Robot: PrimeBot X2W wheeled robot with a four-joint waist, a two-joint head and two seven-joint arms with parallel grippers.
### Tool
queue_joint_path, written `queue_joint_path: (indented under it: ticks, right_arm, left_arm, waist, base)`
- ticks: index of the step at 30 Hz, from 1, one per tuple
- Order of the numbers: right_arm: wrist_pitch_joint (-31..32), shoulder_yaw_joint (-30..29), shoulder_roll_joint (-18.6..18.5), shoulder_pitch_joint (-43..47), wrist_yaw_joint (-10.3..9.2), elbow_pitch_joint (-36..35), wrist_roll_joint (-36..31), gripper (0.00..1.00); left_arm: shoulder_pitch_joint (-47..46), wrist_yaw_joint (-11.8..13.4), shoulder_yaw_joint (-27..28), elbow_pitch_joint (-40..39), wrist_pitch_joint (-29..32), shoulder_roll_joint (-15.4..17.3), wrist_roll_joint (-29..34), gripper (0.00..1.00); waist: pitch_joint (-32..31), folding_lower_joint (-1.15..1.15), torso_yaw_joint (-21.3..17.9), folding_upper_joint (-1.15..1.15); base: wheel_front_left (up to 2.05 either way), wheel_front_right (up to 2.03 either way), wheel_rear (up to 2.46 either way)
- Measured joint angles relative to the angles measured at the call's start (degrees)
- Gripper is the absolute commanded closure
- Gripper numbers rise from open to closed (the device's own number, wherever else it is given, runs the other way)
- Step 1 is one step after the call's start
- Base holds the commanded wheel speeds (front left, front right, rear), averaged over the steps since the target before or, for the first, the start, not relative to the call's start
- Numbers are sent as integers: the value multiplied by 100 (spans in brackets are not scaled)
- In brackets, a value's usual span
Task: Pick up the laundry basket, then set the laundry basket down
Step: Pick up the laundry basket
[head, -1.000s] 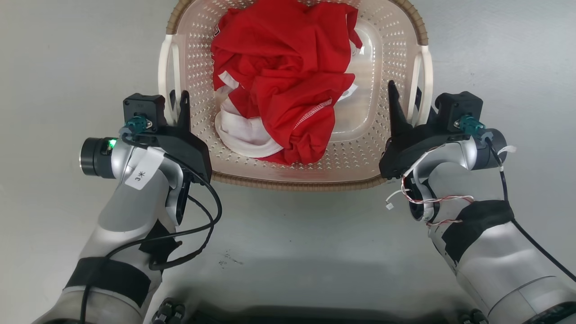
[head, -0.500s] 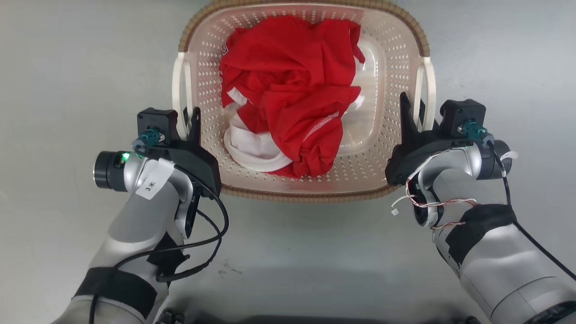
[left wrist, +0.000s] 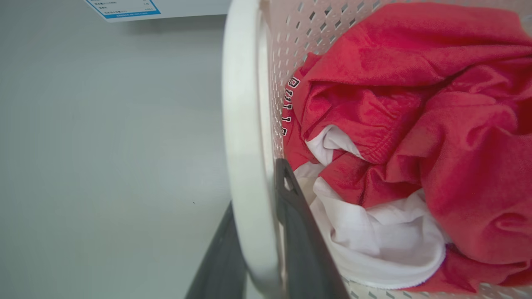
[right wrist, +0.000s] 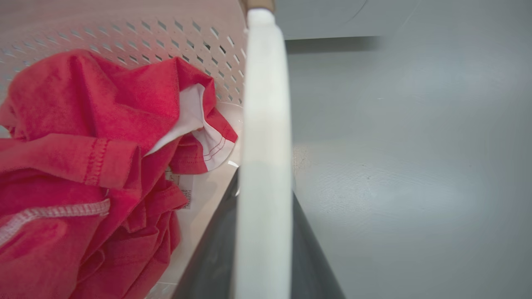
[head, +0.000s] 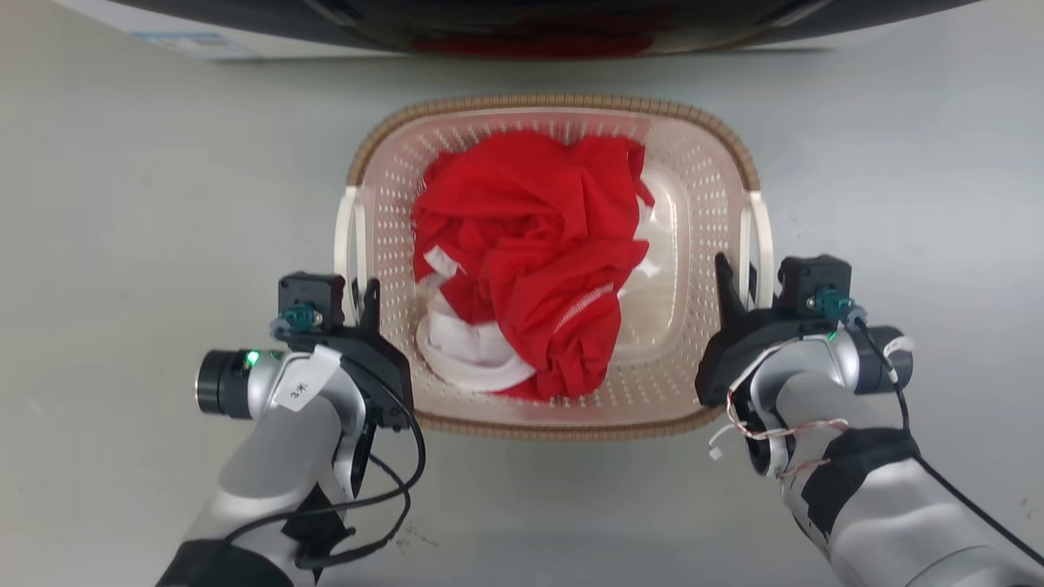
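The laundry basket (head: pixel 555 104), pale pinkish-beige with a brown woven rim, sits between my two arms in the head view and holds crumpled red and white clothes (head: pixel 538 244). My left gripper (head: pixel 361 295) is shut on the basket's white left handle (left wrist: pixel 241 124), one dark finger inside the wall and one outside. My right gripper (head: pixel 746 281) is shut on the white right handle (right wrist: pixel 266 104) in the same way. In both wrist views the handle runs between the fingers. I cannot tell whether the basket's base touches the floor.
A washing machine (head: pixel 522 24) with a dark round door lies just beyond the basket's far rim; its white front carries a label (left wrist: pixel 124 8). Bare grey floor (head: pixel 122 204) spreads to both sides and in front of me.
The basket and both grippers now appear smaller and lower in the head view, and the washing machine has come into view at the top. The left gripper keeps its hold on its handle, and the right gripper has now closed on the other.
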Motion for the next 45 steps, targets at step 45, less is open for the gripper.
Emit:
queue_joint_path:
  ticks: [45]
  right_arm:
    - [1013, 1595, 52, 2763, -46, -64, 1533, 100]
  left_arm:
    - [2798, 63, -1166, 348, 787, 22, -991, 100]
  waist:
    - [-3733, -1, -145, -1]
  base:
    - [0, 0, 0]
